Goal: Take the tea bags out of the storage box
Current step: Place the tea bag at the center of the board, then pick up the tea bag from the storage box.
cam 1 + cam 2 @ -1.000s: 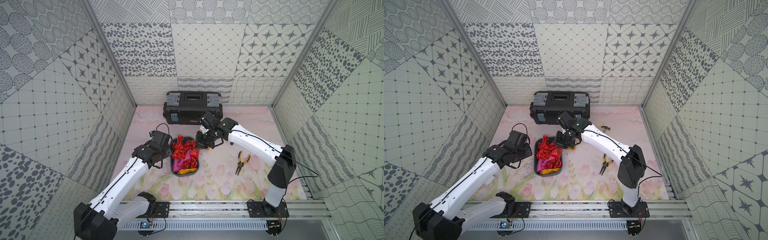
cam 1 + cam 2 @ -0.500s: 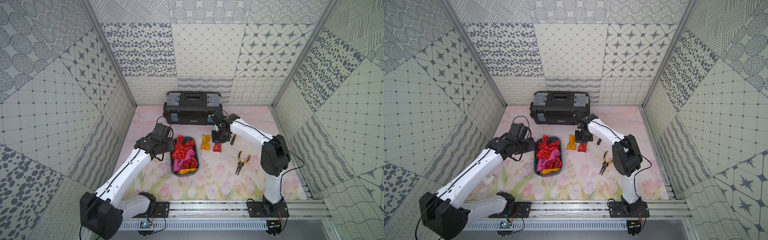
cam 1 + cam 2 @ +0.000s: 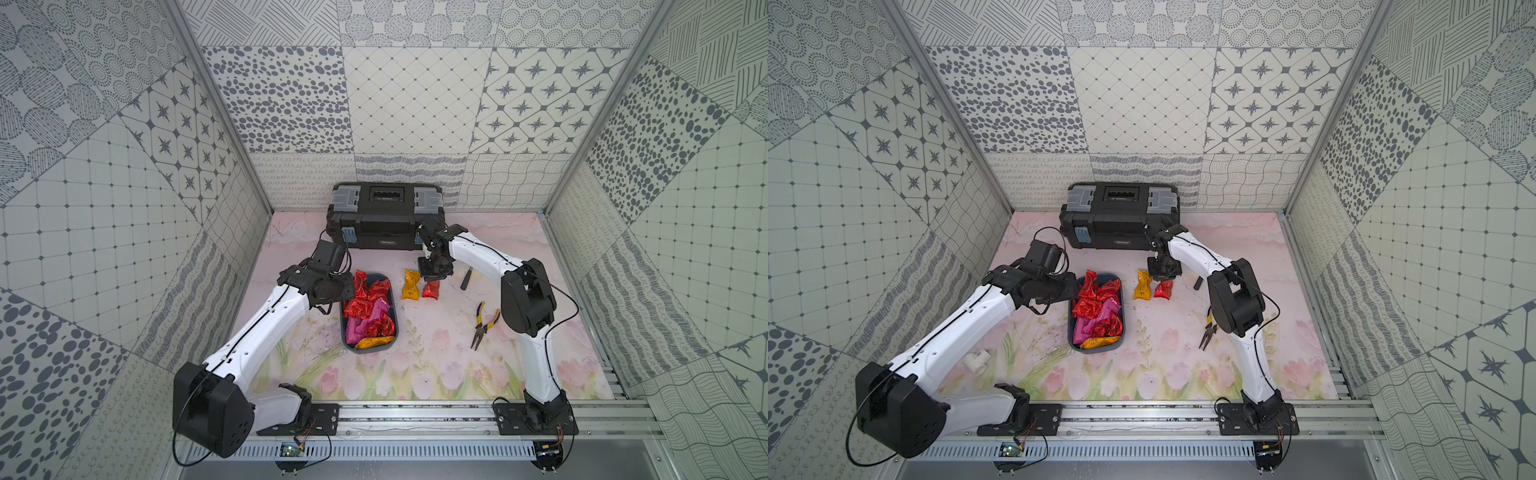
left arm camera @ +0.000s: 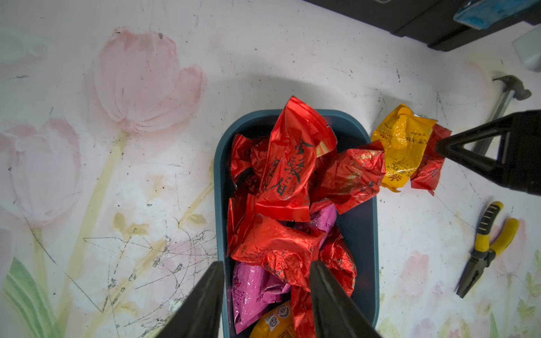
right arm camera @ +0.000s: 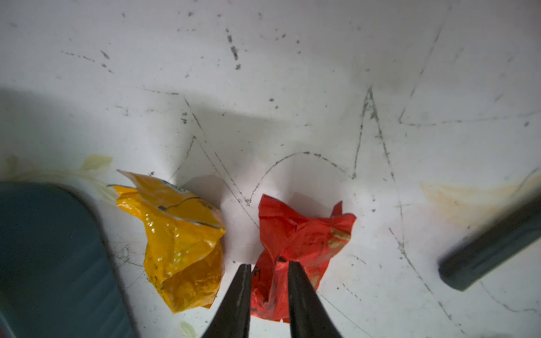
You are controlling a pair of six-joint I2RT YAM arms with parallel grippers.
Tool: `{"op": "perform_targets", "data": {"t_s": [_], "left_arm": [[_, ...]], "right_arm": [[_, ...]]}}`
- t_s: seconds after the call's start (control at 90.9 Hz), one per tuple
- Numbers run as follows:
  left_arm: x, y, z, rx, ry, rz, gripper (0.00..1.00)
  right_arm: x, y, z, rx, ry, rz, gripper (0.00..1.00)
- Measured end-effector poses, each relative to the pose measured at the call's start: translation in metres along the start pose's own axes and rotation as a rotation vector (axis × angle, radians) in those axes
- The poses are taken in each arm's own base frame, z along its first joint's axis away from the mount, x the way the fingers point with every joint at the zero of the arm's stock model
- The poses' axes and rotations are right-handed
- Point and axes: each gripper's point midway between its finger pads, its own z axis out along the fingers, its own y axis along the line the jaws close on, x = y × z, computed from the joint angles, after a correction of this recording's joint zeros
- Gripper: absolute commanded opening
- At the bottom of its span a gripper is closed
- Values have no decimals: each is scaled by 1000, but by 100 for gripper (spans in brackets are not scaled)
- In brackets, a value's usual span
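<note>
Change since a second ago: right end effector (image 5: 269,272) has left the storage box (image 3: 395,328), its jaws now parted a little around the red tea bag (image 3: 431,289) lying on the bench (image 3: 415,374); grip apparently released. Orange tea bag (image 3: 410,284) between it and the box. Remaining tea bags (image 4: 281,204) heaped in the box. Left end effector (image 4: 266,292): half open, empty, poised over the box's left long side; the pile lies just to its right. Left arm bent, wrist angled downward
</note>
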Motion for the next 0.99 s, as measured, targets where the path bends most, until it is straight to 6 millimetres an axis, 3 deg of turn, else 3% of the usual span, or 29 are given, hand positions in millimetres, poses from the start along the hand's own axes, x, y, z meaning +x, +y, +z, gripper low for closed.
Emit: {"op": "perform_targets", "data": {"t_s": [0.132,0.33,0.418,0.495,0.693,0.99], "left_arm": [[-3,-5,6,4,22,43,49],[-7,-22,19,11,54,152,45],[-9,-26,27,-1,71,189,47],[-12,-28,37,-16,87,217,48],[-19,-33,58,-48,115,259,44],[-25,-26,87,-137,146,286,19]], "right_arm": [[1,-2,-16,-19,-21,10,40],[20,-10,-91,-94,-164,50,40],[37,-16,-110,-122,-200,81,41],[52,-22,-110,-128,-198,111,41],[82,-35,-83,-99,-119,173,41],[79,-34,-95,-124,-161,204,40]]}}
